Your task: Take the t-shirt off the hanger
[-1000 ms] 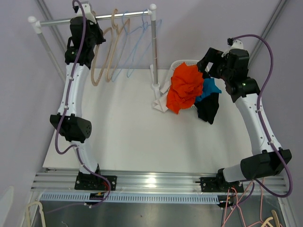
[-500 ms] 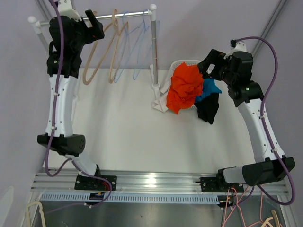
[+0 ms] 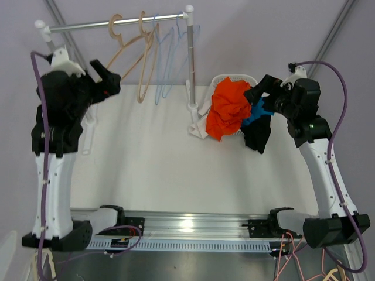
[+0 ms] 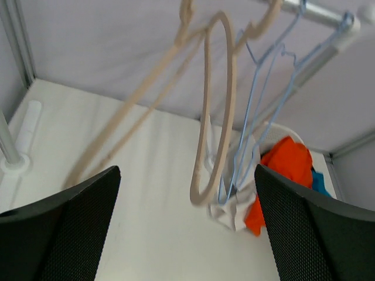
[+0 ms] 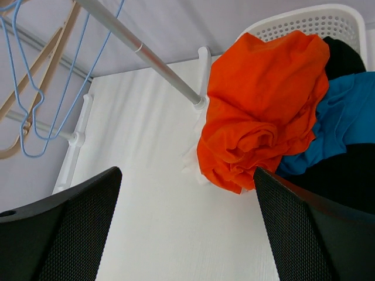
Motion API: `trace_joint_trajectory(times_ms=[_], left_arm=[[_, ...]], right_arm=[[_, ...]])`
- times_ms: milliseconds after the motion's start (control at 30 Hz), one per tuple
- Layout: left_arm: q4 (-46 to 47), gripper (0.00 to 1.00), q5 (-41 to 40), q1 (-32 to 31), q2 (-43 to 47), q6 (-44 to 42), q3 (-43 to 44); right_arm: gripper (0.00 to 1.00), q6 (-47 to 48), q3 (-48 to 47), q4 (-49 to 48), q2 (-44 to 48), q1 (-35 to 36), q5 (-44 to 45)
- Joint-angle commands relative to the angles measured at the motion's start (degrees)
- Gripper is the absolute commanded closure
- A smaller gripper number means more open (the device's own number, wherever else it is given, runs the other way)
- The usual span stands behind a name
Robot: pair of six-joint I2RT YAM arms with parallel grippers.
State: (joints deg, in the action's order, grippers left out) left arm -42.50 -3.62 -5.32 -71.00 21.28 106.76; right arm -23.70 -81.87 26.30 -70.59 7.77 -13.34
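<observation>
No shirt hangs on any hanger. Two bare beige hangers point(image 3: 145, 63) point(image 4: 214, 117) and thin blue hangers point(image 3: 167, 58) point(image 4: 261, 82) hang from the rail point(image 3: 111, 22). An orange t-shirt point(image 3: 228, 108) point(image 5: 263, 111) point(image 4: 282, 170) lies crumpled on top of the pile in the white basket point(image 3: 234, 78) point(image 5: 313, 20). My left gripper point(image 3: 104, 83) point(image 4: 186, 175) is open and empty, held high to the left of the hangers and apart from them. My right gripper point(image 3: 258, 92) point(image 5: 187, 172) is open and empty, just right of the basket pile.
Blue point(image 3: 258, 111) and black point(image 3: 258, 133) garments spill over the basket's front. A white cloth point(image 3: 201, 120) point(image 4: 233, 209) lies by the rack's right post point(image 3: 190, 58). The rack's left post point(image 3: 47, 38) stands behind my left arm. The rack's foot point(image 5: 76, 137) rests on the table.
My left gripper has opened and pulled back from the rail toward the left front, letting go of a beige hanger that now hangs on the rail. The right arm shifted slightly toward the front.
</observation>
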Motion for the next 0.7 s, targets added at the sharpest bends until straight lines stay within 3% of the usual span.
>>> trace_joint_trajectory(times_ms=[0,33,133,333,667], left_arm=[[3.9,0.00,8.5,-0.3,11.1,2.8,-11.6],[4.9,0.01,9.6,-0.3,15.8,3.0,-19.5],[5.9,0.00,12.0,-0.3,21.8,3.2,-30.8],[6.6,0.01,15.4,-0.3,35.3,2.6,-45.5],[4.4,0.00,16.2,-0.3,42.7,0.6,-51.8]], right_arm=[[0.00,-0.3,3.6,-2.4,5.0,-0.1,-2.7],[0.00,0.0,4.7,-2.5,6.8,-0.1,-2.5],[0.01,0.0,9.3,-3.0,9.8,-0.2,-2.6],[0.01,-2.5,23.4,-6.7,19.9,-0.3,-4.4],[0.01,-2.2,30.4,-3.5,27.2,-0.1,-4.1]])
